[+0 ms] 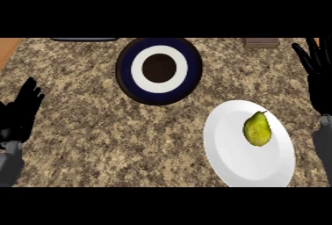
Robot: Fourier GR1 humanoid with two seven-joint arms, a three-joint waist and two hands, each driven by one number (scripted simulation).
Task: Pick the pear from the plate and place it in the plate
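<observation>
Pear lies on white plate, just left of my right hand. Hand open, empty, near enough for grab. Dark plate waits farther left. Left hand open, resting far off.
</observation>
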